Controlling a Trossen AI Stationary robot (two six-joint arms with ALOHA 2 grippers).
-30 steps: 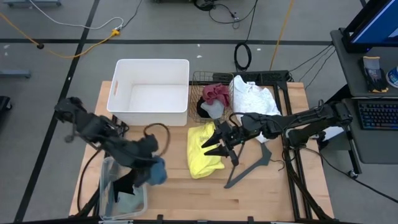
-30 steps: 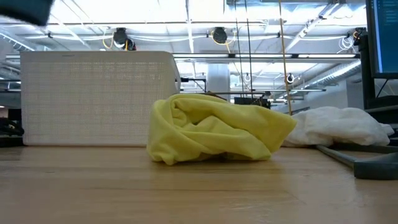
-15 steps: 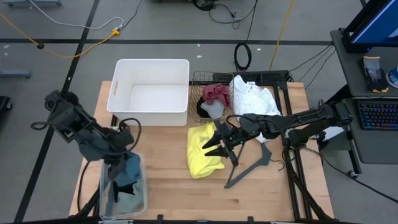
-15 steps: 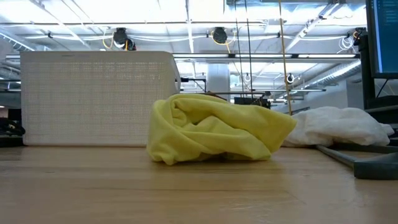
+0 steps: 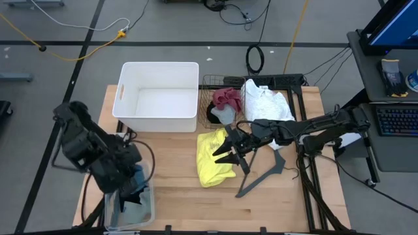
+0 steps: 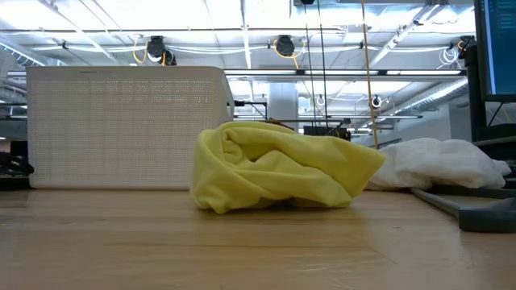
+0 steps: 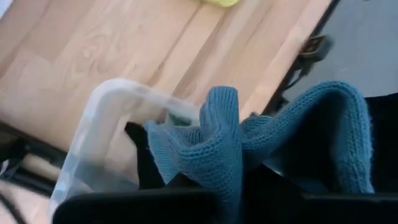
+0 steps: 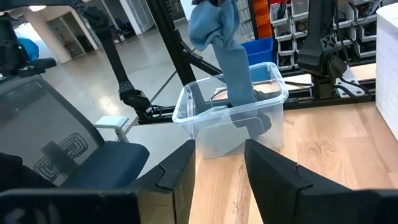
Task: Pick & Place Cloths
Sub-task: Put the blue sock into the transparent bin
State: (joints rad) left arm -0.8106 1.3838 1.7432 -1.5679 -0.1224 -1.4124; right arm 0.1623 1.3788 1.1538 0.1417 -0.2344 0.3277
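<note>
On the worktop (image 5: 183, 196) I count at least five cloths: one yellow cloth (image 5: 213, 156), one white cloth (image 5: 264, 101), one maroon cloth (image 5: 227, 98), one grey cloth and one blue-teal cloth (image 7: 249, 143). There are three containers, namely one white bin (image 5: 157, 96), one wire basket (image 5: 208, 83) and one clear tub (image 5: 147, 205). One dark hanger (image 5: 264, 175) and two robot arms complete the count.

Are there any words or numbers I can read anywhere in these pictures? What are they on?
No words or numbers can be read anywhere.
The white cloth has tiny dark specks, too small to tell if they are letters.
The blue screen at the right edge shows nothing readable.
The white bin, clear bin and blue-teal cloth carry no labels; the yellow cloth has small dark print, too blurred to read.
</note>
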